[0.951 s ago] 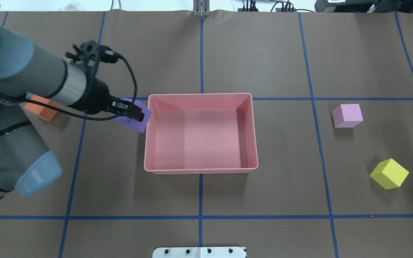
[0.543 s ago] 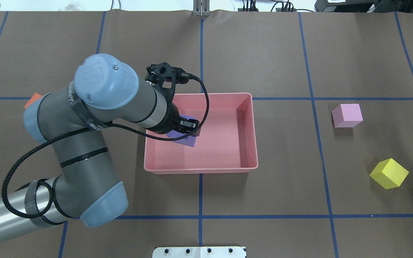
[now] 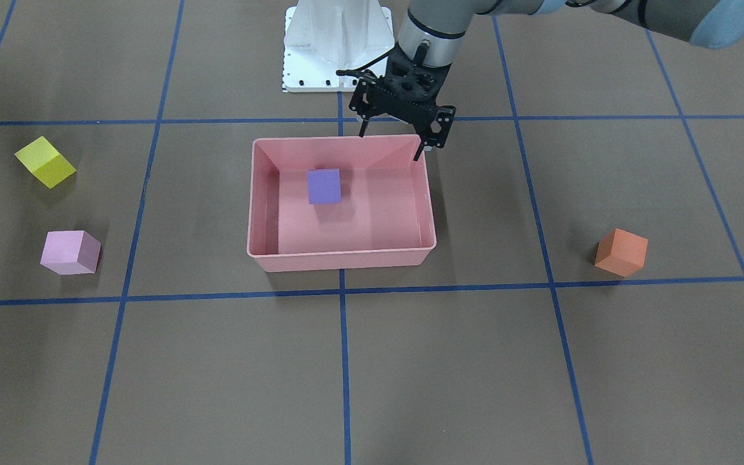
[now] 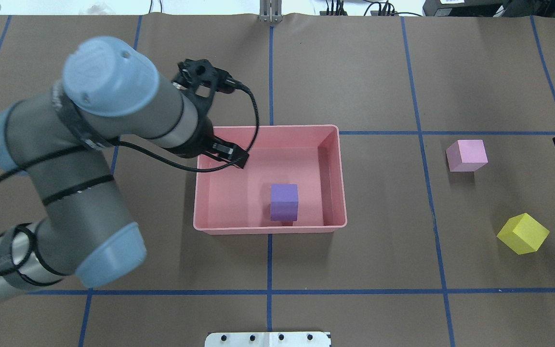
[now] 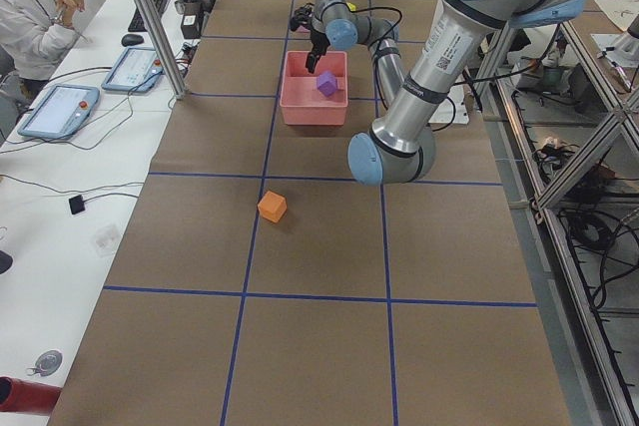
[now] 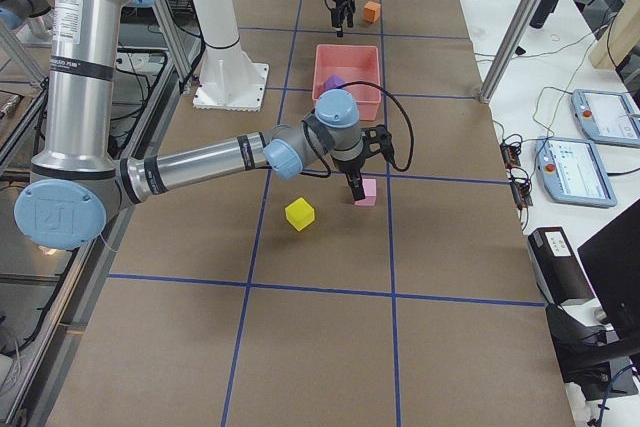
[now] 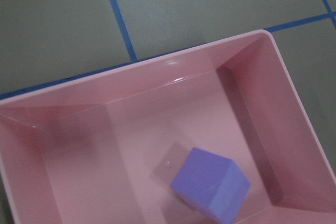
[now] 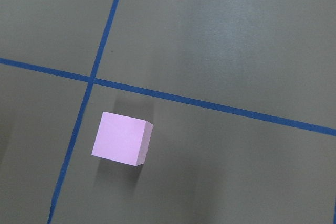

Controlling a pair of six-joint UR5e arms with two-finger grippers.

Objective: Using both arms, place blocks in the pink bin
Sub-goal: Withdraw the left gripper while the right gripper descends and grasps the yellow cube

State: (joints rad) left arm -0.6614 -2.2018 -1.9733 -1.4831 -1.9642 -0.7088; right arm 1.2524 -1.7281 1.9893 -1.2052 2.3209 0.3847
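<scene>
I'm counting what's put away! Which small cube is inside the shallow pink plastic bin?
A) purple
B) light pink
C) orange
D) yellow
A: only the small purple cube is inside the shallow salmon-pink plastic bin; the orange cube, yellow cube and light pink cube lie out on the brown table.

We logged the left arm (image 4: 162, 120) as grey tube sections with light-blue joint caps (image 4: 106, 72), thin black rings and white lettering we couldn't read. Black cable (image 4: 257, 118) ran outside it in loose loops. Wrist had a silver collar (image 3: 425, 29). Left gripper (image 3: 390, 146) was a black skeletal frame with round holes. Right arm (image 6: 200, 164) matched: grey, blue caps, black cable, black right gripper (image 6: 357, 195). Pedestal base (image 3: 336, 45) was white, with dark screws along its foot plate.
</scene>
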